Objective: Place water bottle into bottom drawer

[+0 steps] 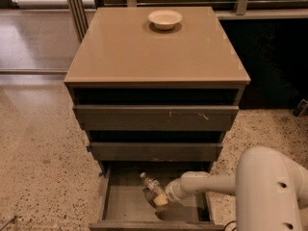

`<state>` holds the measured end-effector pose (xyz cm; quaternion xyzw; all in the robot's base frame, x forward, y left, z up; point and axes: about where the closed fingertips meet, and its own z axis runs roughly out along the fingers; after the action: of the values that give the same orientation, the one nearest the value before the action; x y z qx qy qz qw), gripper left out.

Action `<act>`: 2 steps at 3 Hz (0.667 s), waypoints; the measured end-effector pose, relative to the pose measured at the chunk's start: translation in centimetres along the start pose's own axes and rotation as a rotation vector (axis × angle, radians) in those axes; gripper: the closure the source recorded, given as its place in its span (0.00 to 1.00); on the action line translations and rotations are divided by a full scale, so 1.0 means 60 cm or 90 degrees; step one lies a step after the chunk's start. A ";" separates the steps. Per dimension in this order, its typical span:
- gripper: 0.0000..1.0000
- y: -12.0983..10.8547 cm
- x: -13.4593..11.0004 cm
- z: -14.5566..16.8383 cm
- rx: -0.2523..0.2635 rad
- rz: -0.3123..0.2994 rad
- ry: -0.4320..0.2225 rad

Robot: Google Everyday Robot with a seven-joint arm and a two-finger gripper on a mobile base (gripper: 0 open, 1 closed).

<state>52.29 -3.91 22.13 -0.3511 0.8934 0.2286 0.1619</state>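
The water bottle, clear with a white cap and a coloured label band, lies tilted inside the open bottom drawer, cap pointing up-left. My gripper reaches in from the right on a white forearm and is shut on the bottle's lower end, low over the drawer floor near its middle. The bottle's base is hidden by the gripper.
The two upper drawers are pulled out slightly above the bottom one. A cream shallow bowl sits on the tan cabinet top. My white arm housing fills the lower right. Speckled floor surrounds the cabinet.
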 end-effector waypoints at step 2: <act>1.00 -0.006 -0.036 -0.022 -0.013 0.008 -0.078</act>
<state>53.87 -3.64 24.11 -0.3328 0.8816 0.2597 0.2111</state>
